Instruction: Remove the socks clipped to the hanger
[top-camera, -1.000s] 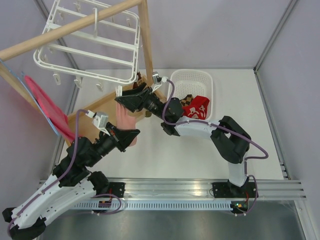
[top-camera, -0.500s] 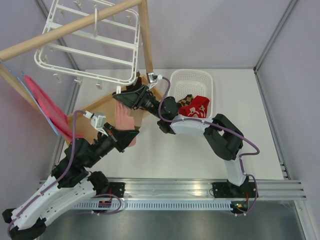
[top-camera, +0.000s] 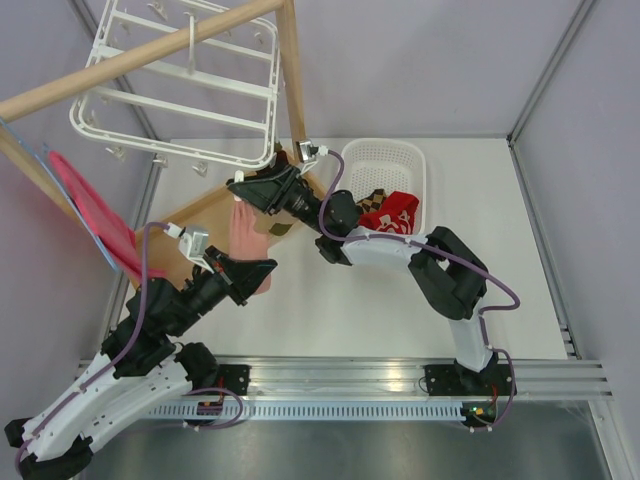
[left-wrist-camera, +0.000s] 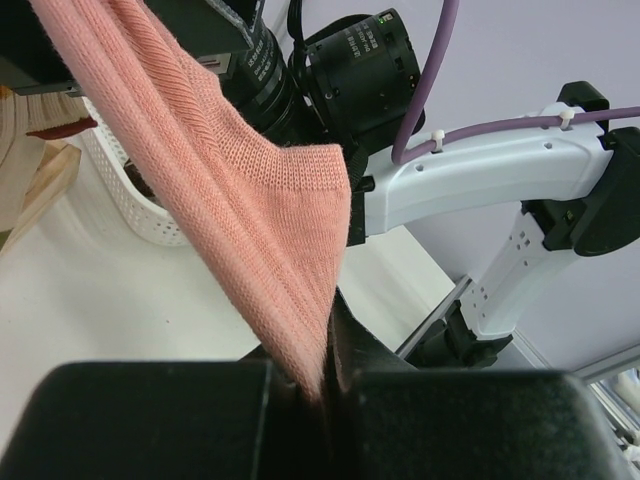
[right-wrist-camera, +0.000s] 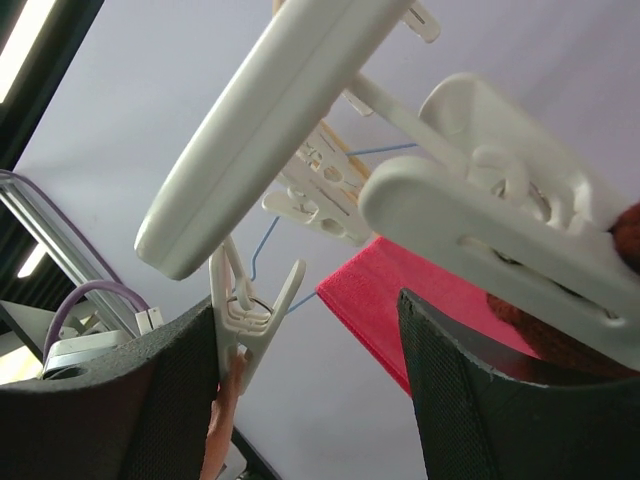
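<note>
The white hanger (top-camera: 180, 95) hangs from the wooden rack at the upper left. One pale pink sock (top-camera: 246, 238) dangles from a small clip (right-wrist-camera: 243, 312) at the hanger's near edge. My left gripper (top-camera: 262, 272) is shut on the sock's lower end; in the left wrist view the pink sock (left-wrist-camera: 250, 200) runs down into the closed jaws of that gripper (left-wrist-camera: 325, 385). My right gripper (top-camera: 238, 190) is open at the clip, and in its wrist view the clip stands between the jaws of the right gripper (right-wrist-camera: 310, 370), close to the left finger (right-wrist-camera: 150, 400). Other socks (top-camera: 392, 214) lie in the basket.
A white mesh basket (top-camera: 385, 158) sits right of the rack, holding a checkered and a red sock. The wooden rack's post (top-camera: 292, 80) and base (top-camera: 195, 215) stand beside both grippers. A red cloth (top-camera: 90, 215) hangs at the left. The two arms are close together.
My right gripper has turned a little but barely shifted. The left gripper has kept its hold on the pink sock and hardly moved.
</note>
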